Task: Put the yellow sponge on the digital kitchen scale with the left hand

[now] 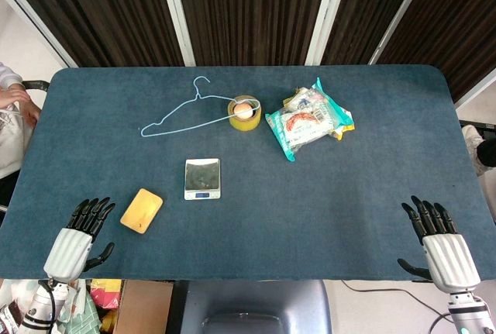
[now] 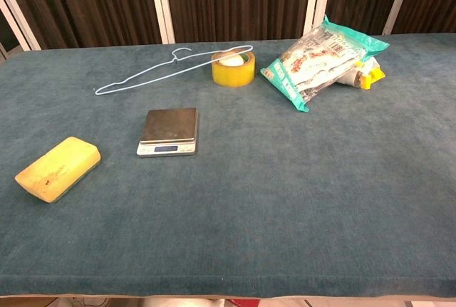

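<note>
The yellow sponge [image 1: 142, 210] [image 2: 58, 168] lies flat on the blue table, near the front left. Right of it and a little farther back sits the small digital kitchen scale [image 1: 202, 178] [image 2: 168, 131], its metal plate bare. My left hand [image 1: 80, 237] hovers at the table's front left corner, fingers spread, holding nothing, a short way left of the sponge. At the front right corner my right hand [image 1: 439, 243] is likewise spread and holds nothing. Neither hand shows in the chest view.
A light blue wire hanger [image 1: 186, 109] [image 2: 160, 69] lies at the back left. A yellow tape roll [image 1: 244, 112] [image 2: 233, 68] with something round inside stands beside it. A snack bag [image 1: 310, 119] [image 2: 324, 58] lies at the back right. A person's arm [image 1: 14, 100] shows at the left edge.
</note>
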`<state>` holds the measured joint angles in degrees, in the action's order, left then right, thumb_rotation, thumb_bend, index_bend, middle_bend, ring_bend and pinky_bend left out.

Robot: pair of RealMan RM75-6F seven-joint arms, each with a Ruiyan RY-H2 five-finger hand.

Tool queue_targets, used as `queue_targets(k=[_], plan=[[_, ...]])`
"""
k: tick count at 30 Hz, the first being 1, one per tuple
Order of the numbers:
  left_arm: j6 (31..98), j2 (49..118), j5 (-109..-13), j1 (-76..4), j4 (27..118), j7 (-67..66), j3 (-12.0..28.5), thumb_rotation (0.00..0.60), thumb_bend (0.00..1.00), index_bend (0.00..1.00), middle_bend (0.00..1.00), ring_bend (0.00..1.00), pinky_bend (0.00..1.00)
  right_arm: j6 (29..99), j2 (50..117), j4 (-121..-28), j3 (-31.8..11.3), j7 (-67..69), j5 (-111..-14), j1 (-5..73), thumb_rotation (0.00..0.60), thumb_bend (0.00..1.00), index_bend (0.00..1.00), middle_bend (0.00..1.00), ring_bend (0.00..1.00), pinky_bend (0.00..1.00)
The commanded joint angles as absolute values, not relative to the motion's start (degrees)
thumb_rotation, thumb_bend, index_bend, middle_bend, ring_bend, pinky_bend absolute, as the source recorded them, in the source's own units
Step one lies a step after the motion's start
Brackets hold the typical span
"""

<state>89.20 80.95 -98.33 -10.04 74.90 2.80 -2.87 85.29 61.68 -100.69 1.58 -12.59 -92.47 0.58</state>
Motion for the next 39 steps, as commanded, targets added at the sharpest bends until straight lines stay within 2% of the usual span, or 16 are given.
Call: queue_targets(k=[1,5,9,18,25,32,34,35,37,39], plan=[[89.0,80.8,-99.3,-10.2,76.0,5.5,-3.9,0.6,0.32,0.0,0.03,0.0,0.08,85.3,61.7,-100.8,1.6,-12.6,-92.5,0.6,0.6,0.2,0.0,0.0,0.0,0.0],[88.5,82.8,-99.9,-10.8,77.2,9.8,-4.3,0.6,0.31,0.0,0.0,0.0,0.09,84.3,61.6,-101.0,2.0,-11.8,-92.8,1.0,0.6,0.2,0.0,0.0,0.0,0.0],[84.6,86.8,-96.8,-12.8,78.7,13.0,-2.2,0.6,0.29,0.0,0.0,0.0,0.08,83.5,61.5,-101.0,2.1,-11.4,-92.9,1.4,0.6,0.19,0.0,0.0,0.0,0.0],[76.4,97.3,-86.2,-16.0,74.0,-5.1,4.5,0.6,0.27,0.0,0.0,0.0,0.06,81.2,59.8,-101.3,3.4,-6.6,-94.6,2.8,0.6,0.19,0.0,0.0,0.0,0.0],[72.1,101.7,-78.5,-17.2,71.5,-10.5,7.5,0.6,0.27,0.0,0.0,0.0,0.06,81.2,59.2,-101.3,3.9,-4.6,-95.4,3.0,0.6,0.19,0.0,0.0,0.0,0.0],[70.6,104.1,-73.5,-18.0,67.5,-12.6,10.2,0.6,0.26,0.0,0.0,0.0,0.08,81.9,59.0,-100.9,3.8,-3.9,-95.3,2.8,0.6,0.2,0.0,0.0,0.0,0.0],[70.6,104.1,-72.7,-18.0,67.1,-12.4,10.6,0.6,0.26,0.0,0.0,0.01,0.11,81.9,59.0,-100.9,3.8,-3.9,-95.4,2.8,0.6,0.19,0.0,0.0,0.0,0.0],[70.5,104.1,-72.4,-18.0,67.2,-12.2,10.8,0.6,0.26,0.0,0.0,0.05,0.15,81.9,59.0,-100.9,3.8,-3.9,-95.4,2.9,0.6,0.2,0.0,0.0,0.0,0.0],[70.4,104.0,-71.8,-18.1,67.0,-12.4,11.1,0.6,0.27,0.0,0.01,0.16,0.27,81.9,59.1,-101.0,3.9,-4.0,-95.4,2.9,0.6,0.2,0.0,0.0,0.0,0.0],[70.5,104.0,-71.5,-18.2,67.1,-11.9,11.2,0.6,0.27,0.0,0.08,0.29,0.44,81.9,59.1,-101.0,3.9,-4.1,-95.4,2.9,0.6,0.2,0.0,0.0,0.0,0.0]])
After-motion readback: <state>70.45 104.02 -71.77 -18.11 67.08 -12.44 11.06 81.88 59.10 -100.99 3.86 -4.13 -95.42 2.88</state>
